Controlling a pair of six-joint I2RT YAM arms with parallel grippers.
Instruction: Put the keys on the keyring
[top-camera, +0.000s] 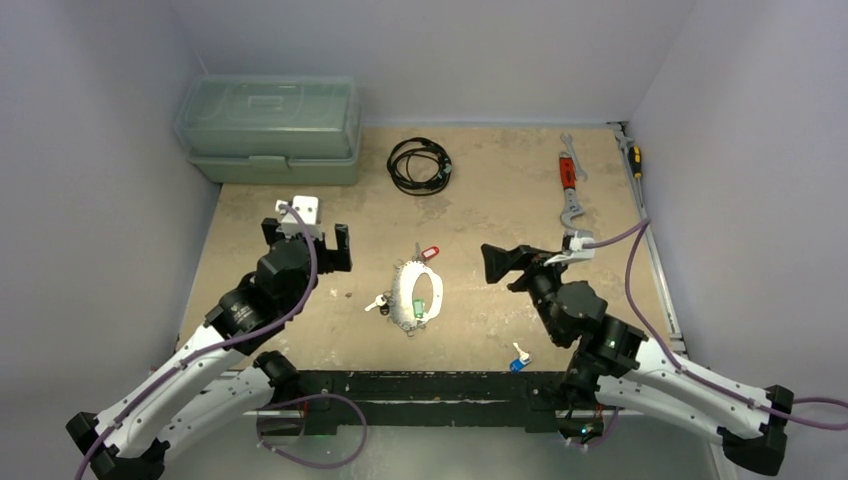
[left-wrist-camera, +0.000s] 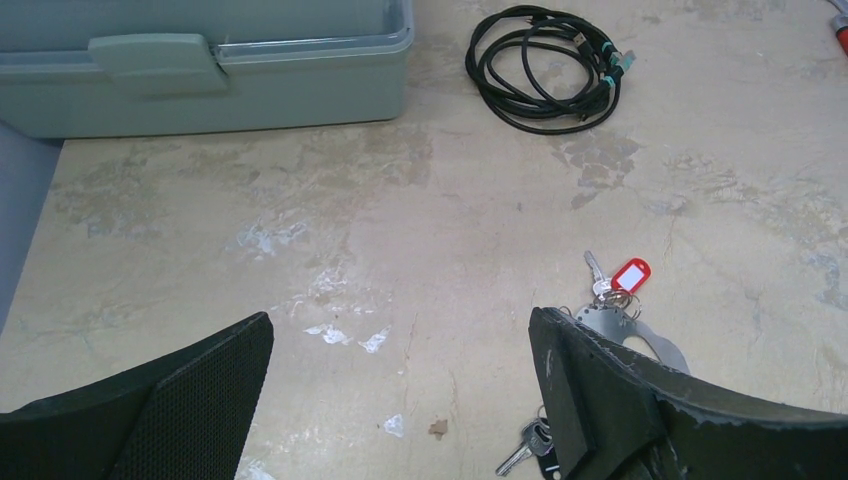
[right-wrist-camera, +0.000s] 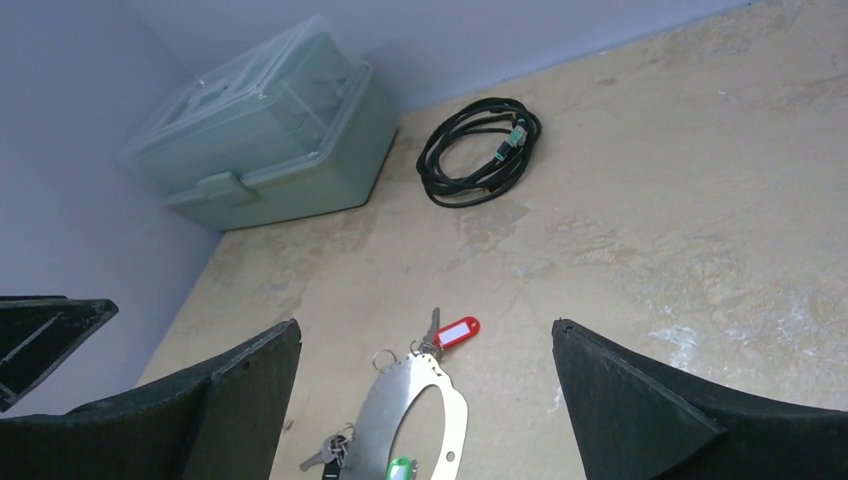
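The keyring (top-camera: 404, 290) is a silvery oval loop lying flat at the table's middle; it also shows in the right wrist view (right-wrist-camera: 385, 420) and the left wrist view (left-wrist-camera: 660, 345). A red-tagged key (top-camera: 428, 252) hangs at its far end, a green-tagged key (top-camera: 420, 312) lies on it, and a silver key (top-camera: 376, 302) sits at its left side. A blue-headed key (top-camera: 517, 360) lies apart near the front edge. My left gripper (top-camera: 308, 245) is open and empty to the left of the ring. My right gripper (top-camera: 515, 268) is open and empty to the right of it.
A grey-green lidded toolbox (top-camera: 270, 125) stands at the back left. A black coiled cable (top-camera: 418, 165) lies behind the ring. A red-handled wrench (top-camera: 570, 185) and a screwdriver (top-camera: 632, 155) lie at the back right. Walls close in on three sides.
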